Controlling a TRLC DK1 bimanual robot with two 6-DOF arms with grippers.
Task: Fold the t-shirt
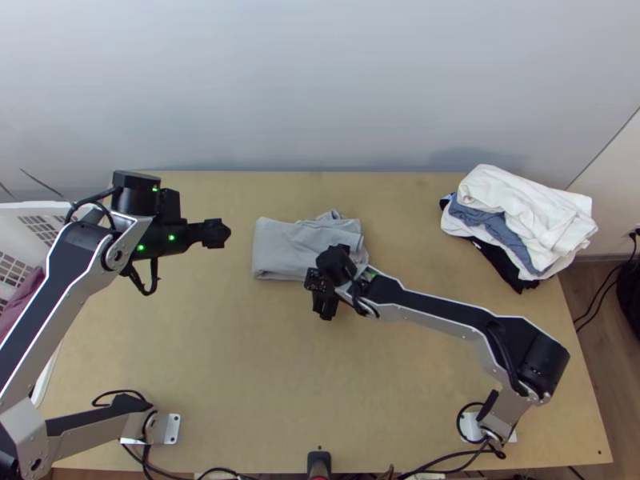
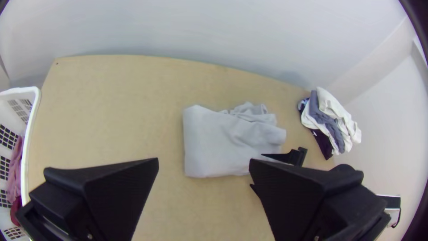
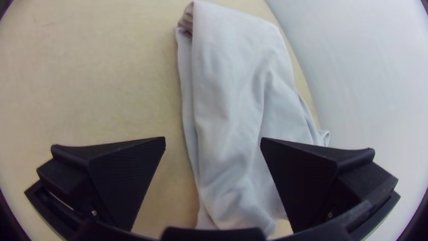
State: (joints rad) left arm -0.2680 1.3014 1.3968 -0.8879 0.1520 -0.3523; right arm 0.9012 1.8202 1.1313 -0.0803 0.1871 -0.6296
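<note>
From the top view I see the grey t-shirt [image 1: 284,248] in the middle of the table [image 1: 240,352], nearer the far edge than the near one — folded into a rough rectangle, its far right corner rumpled. My left gripper [image 1: 216,233] is over the table's left half, beside the shirt and apart from it; my right gripper [image 1: 324,312] is at the shirt's near right corner. A pile of clothes [image 1: 520,216] sits at the table's far right corner, white cloth on top, reaching past the right edge. A white laundry basket [image 1: 36,232] stands by the left edge, pinkish cloth [image 1: 20,300] inside. In the left wrist view, the left gripper [image 2: 203,161] has its jaws spread wide, nothing between them. In the right wrist view, the right gripper [image 3: 213,140] is wide open too and grips nothing — one finger on the bare-table side, the other over the shirt, whose folded long edge runs between; I can't tell whether they touch.
</note>
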